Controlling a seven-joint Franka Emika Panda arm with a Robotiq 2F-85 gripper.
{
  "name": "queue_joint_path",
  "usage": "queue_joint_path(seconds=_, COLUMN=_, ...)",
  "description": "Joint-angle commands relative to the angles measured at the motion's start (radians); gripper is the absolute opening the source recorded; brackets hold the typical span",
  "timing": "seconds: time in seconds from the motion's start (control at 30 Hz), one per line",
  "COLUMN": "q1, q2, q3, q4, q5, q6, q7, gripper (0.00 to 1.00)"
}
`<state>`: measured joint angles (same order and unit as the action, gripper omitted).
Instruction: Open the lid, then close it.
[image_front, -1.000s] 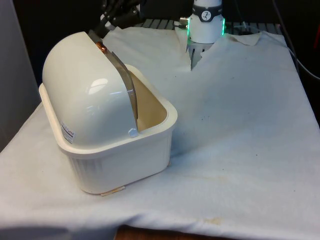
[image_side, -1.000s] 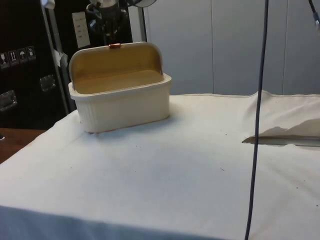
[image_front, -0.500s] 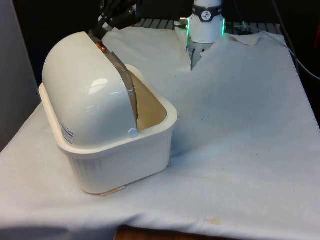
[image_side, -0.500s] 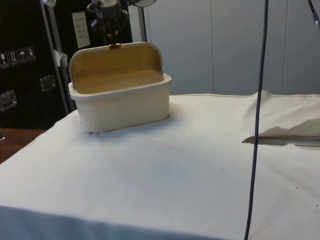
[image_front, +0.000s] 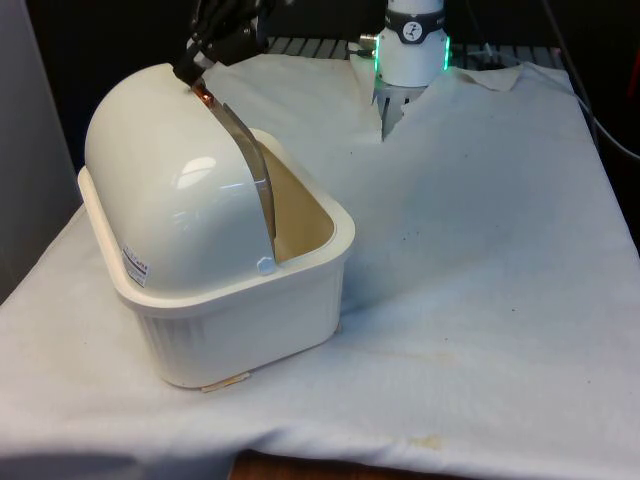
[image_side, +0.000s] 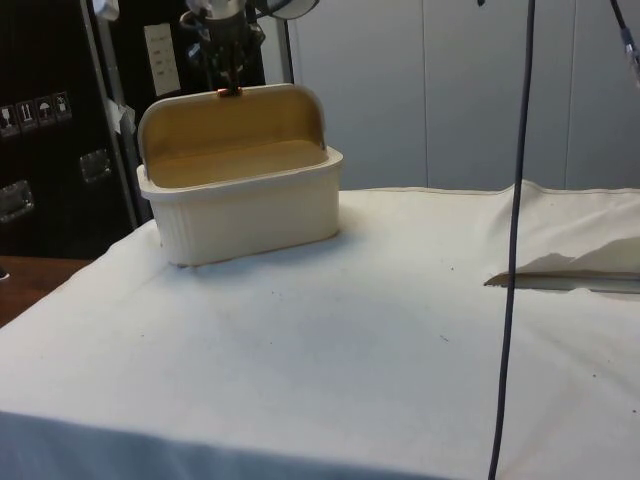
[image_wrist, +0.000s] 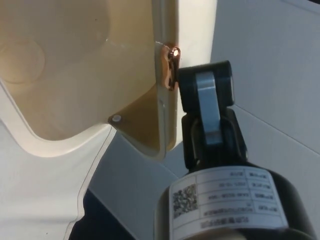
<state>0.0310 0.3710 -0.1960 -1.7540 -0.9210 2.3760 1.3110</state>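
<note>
A cream bread box (image_front: 240, 310) stands at the front view's left, its domed roll-top lid (image_front: 170, 190) rolled back and the inside open. A small copper handle (image_front: 203, 95) sits on the lid's upper edge. My black gripper (image_front: 194, 66) hangs right at that handle, on its far side. In the side view the gripper (image_side: 227, 72) comes down onto the handle (image_side: 229, 91) above the open box (image_side: 250, 205). The wrist view has the gripper (image_wrist: 200, 75) tip beside the copper handle (image_wrist: 171, 67) on the lid's rim (image_wrist: 165, 115).
White cloth (image_front: 470, 250) covers the table to the front view's right of the box. A dark cable (image_side: 515, 240) hangs down near the side camera. The robot's base (image_front: 412, 45) stands at the far end.
The gripper has come down and closer to the copper handle on the lid's edge. The lid and box stand as before.
</note>
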Motion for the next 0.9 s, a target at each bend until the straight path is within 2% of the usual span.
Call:
queue_joint_path(seconds=0.0, q1=-0.001, q2=0.004, q3=-0.001, q4=0.005, q5=-0.001, q6=0.008, q7=0.009, gripper=0.00)
queue_joint_path(seconds=0.07, q1=-0.001, q2=0.006, q3=-0.001, q4=0.004, q5=0.000, q6=0.009, q7=0.027, gripper=0.00)
queue_joint_path(seconds=0.1, q1=0.000, q2=0.002, q3=0.000, q4=0.000, q5=0.000, q6=0.000, q7=0.012, gripper=0.00)
queue_joint_path(seconds=0.13, q1=-0.001, q2=0.007, q3=-0.001, q4=0.004, q5=0.000, q6=0.009, q7=0.034, gripper=0.00)
queue_joint_path(seconds=0.37, q1=-0.002, q2=0.008, q3=0.003, q4=-0.001, q5=0.015, q6=0.007, q7=0.075, gripper=0.00)
queue_joint_path(seconds=0.43, q1=0.001, q2=0.007, q3=0.000, q4=0.000, q5=0.009, q6=0.000, q7=0.070, gripper=0.00)
queue_joint_path(seconds=0.63, q1=-0.004, q2=0.007, q3=0.004, q4=-0.002, q5=0.055, q6=0.009, q7=0.092, gripper=0.00)
queue_joint_path(seconds=0.7, q1=-0.004, q2=0.006, q3=0.005, q4=-0.002, q5=0.069, q6=0.009, q7=0.092, gripper=0.00)
queue_joint_path(seconds=0.73, q1=0.000, q2=0.007, q3=0.000, q4=0.001, q5=0.056, q6=0.000, q7=0.088, gripper=0.00)
queue_joint_path(seconds=0.77, q1=-0.004, q2=0.006, q3=0.005, q4=-0.002, q5=0.076, q6=0.009, q7=0.091, gripper=0.00)
queue_joint_path(seconds=0.87, q1=-0.005, q2=0.005, q3=0.005, q4=-0.005, q5=0.099, q6=0.008, q7=0.089, gripper=0.00)
